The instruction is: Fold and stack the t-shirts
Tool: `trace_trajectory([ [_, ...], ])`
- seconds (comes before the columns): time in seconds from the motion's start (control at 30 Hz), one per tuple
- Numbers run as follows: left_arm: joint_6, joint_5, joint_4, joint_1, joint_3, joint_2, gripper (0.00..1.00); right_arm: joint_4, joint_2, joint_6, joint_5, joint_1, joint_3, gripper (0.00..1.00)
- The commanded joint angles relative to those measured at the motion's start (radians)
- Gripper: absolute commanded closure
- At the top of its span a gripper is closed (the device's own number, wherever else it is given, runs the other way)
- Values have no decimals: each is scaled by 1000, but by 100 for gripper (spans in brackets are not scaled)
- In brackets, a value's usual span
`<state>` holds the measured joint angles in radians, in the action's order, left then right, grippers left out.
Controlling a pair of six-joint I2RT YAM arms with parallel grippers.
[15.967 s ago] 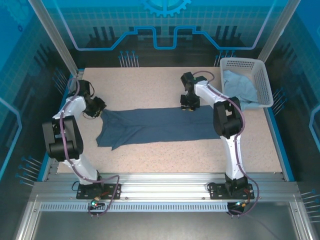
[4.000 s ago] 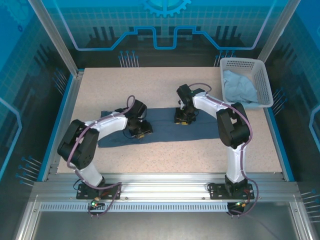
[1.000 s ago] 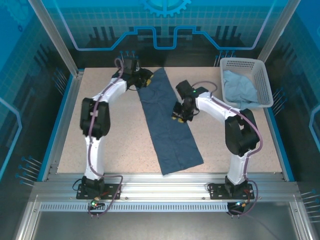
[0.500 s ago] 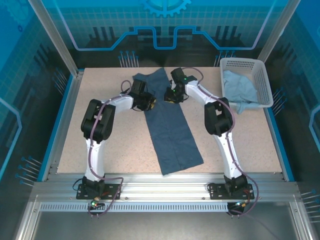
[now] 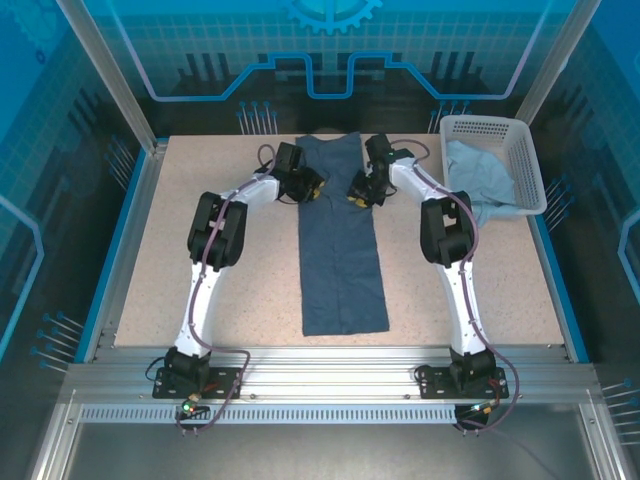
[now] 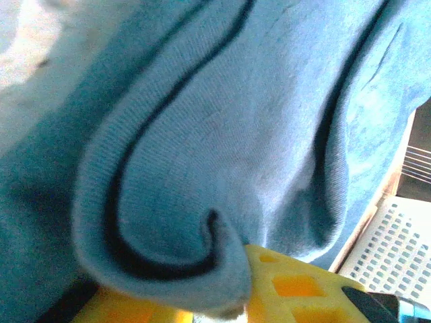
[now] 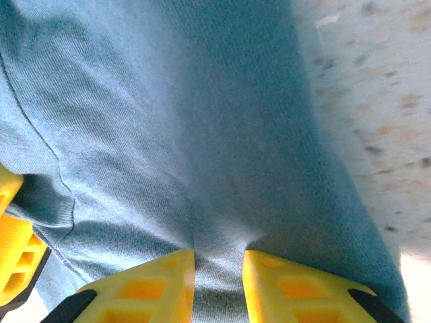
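Your dark slate-blue cloth t-shirt [image 5: 340, 250] lies folded into a long narrow strip down the middle of the speckled beige table [image 5: 220, 290], running from the far edge toward the arm bases. Your left gripper [image 5: 306, 188] sits at the strip's left edge near its far end, and your right gripper [image 5: 361, 192] sits at the right edge straight across from it. On your right wrist camera the yellow fingers [image 7: 145, 289] stand narrow with the shirt [image 7: 188, 134] lying flat beneath them and nothing pinched between them. On your left wrist camera the cloth [image 6: 236, 121] bunches over the yellow fingers [image 6: 289, 282] and hides the gap, so you cannot tell how they stand. At the far right corner your pale blue cloth t-shirt [image 5: 480, 175] is crumpled in the white plastic lattice basket [image 5: 528, 165], one part spilling over its near rim.
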<state>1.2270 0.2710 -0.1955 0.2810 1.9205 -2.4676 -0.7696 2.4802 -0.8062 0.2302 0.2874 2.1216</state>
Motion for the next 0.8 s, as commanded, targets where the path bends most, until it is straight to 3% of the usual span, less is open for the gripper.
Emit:
trace_trajectory([
  [0.0,-30,-4,-87,-15,55,-60,74,-87,21,-55,-35,-22,-15,73],
  [0.2,-44,22,-91,-17,83,-49,71,-96,43,-81,-17,-47,34,72],
  [0.33,-133,4,-110,-13,86,54,57,-27,-22,-18,-12,-26,12,69],
  [0.43,-229,-43,-246,2,96,152,50,-49,-65,32,-13,-14,42,63],
  [0.63,-223,-108,-265,42,-290,480,46,-47,-278,58,-83,-9,-85,48],
  [0.77,-251,-62,-354,99,-577,681,48,3,-468,29,-73,0,-384,48],
])
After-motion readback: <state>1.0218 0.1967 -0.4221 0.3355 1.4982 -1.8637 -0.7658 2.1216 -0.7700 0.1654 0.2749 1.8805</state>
